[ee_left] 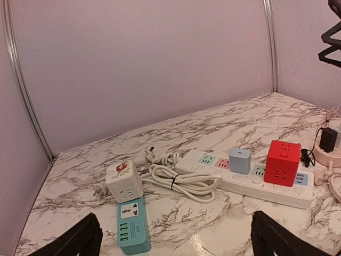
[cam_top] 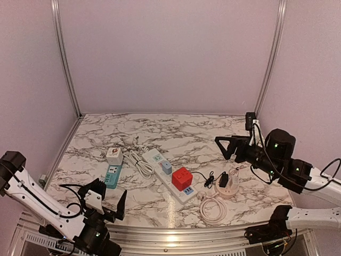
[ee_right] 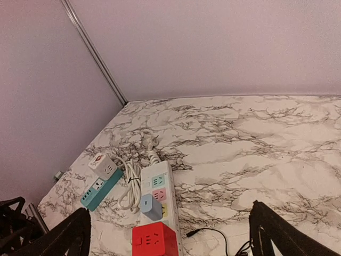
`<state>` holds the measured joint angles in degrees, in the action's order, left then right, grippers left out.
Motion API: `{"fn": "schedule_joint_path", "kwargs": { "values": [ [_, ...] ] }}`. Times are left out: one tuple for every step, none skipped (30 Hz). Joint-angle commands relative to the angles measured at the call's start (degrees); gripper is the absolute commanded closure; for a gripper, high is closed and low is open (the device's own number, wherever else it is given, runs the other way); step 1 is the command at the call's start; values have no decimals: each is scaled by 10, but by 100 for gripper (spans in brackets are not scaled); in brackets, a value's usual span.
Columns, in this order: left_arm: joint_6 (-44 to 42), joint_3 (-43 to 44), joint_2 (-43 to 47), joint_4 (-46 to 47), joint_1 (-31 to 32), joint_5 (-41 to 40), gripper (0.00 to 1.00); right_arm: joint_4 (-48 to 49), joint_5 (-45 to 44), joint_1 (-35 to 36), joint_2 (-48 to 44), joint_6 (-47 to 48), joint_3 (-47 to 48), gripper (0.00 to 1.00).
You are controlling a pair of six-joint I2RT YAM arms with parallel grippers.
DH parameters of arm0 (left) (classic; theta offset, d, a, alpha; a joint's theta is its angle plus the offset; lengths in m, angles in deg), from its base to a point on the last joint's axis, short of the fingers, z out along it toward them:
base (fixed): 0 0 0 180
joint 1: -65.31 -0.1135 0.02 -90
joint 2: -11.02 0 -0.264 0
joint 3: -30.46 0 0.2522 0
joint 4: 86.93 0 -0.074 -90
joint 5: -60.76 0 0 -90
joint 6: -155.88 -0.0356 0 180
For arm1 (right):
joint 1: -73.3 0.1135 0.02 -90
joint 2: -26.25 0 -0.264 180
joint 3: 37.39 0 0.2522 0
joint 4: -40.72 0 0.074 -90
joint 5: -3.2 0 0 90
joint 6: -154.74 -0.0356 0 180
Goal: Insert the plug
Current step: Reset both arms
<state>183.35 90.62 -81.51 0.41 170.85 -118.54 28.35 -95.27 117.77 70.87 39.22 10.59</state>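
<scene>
A white power strip (cam_top: 155, 158) lies mid-table with a blue-grey adapter (cam_top: 167, 167) and a red cube (cam_top: 181, 178) plugged into it. Its bundled white cord (ee_left: 181, 181) ends in a loose plug (ee_left: 151, 154) lying on the marble. To the left, a white cube socket (ee_left: 123, 180) sits against a teal strip (ee_left: 131, 226). My left gripper (cam_top: 106, 200) hovers open at the near edge, in front of the teal strip and holding nothing. My right gripper (cam_top: 222, 148) hangs open above the table's right side, also holding nothing.
A black adapter (cam_top: 224, 180) stands on a round pinkish base (cam_top: 230, 192) at the right, with a thin black cable (cam_top: 209, 178) beside it. A coiled white cable (cam_top: 213, 209) lies near the front edge. Walls enclose the back and both sides.
</scene>
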Motion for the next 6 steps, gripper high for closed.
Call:
{"fn": "schedule_joint_path", "kwargs": {
  "values": [
    [70, -32, 99, -31, 49, -38, 1, -83, -18, 57, -114, 17, -95, 2],
    [49, -36, 114, -19, 51, -32, 1, -84, -16, 69, -150, 22, -117, 2],
    [41, -38, 122, -17, 52, -28, 1, -87, -15, 80, -190, 27, -135, 1],
    [35, -38, 125, -17, 53, -23, 1, -96, -13, 89, -228, 29, -151, 1],
    [29, -36, 123, -17, 53, -19, 1, -105, -5, 96, -263, 35, -161, 2],
    [21, -31, 120, -18, 54, -15, 1, -119, -1, 102, -297, 41, -169, 2]
  ]
}}
